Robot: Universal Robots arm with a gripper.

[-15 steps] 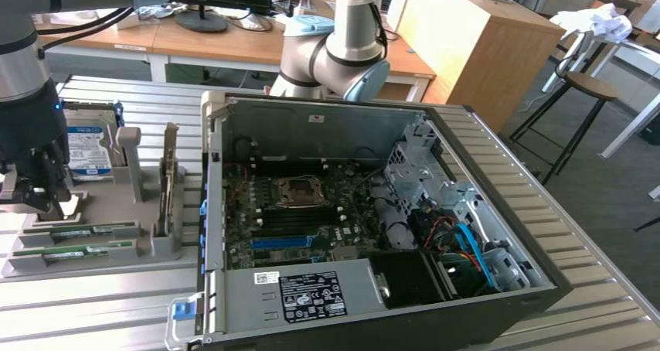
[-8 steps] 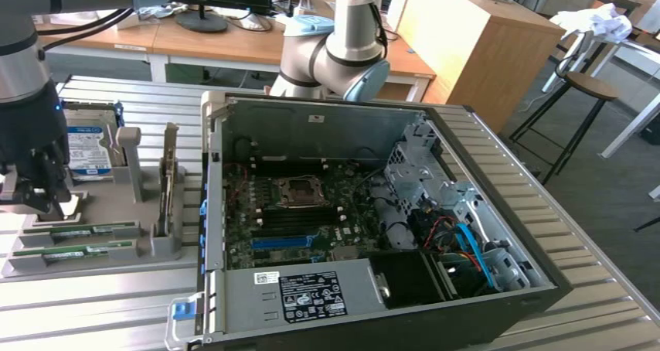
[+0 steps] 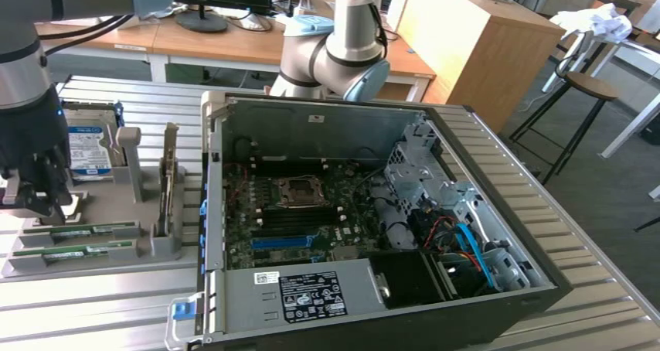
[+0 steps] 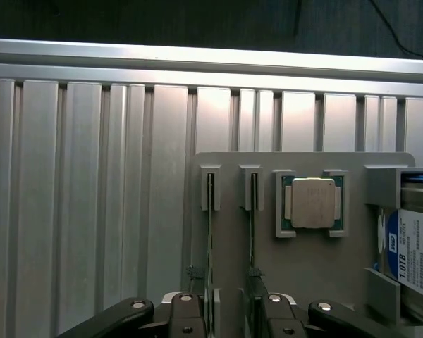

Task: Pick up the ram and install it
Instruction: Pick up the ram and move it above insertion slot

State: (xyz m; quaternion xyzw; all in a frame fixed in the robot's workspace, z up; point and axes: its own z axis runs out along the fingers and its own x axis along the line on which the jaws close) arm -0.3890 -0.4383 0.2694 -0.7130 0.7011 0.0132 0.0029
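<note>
Your claw [image 3: 34,195] hangs released and empty over the grey holder [image 3: 108,204]; the ram [image 3: 83,230] sits edge-up in its slot, just beside a second stick [image 3: 74,251]; come down off-centre and you may strike both.

two ram sticks, long thin green boards with white labels, stand on their long edges in a grey holder [image 3: 62,267] on the ribbed metal table [image 3: 103,312], at the exterior view's left. the first ram stick [image 3: 80,230] and the second ram stick [image 3: 74,250] run parallel, just beside each other but apart, each in its own slot. the wrist view shows them edge-on as two thin dark lines, ends seated in grey slot blocks.
</note>
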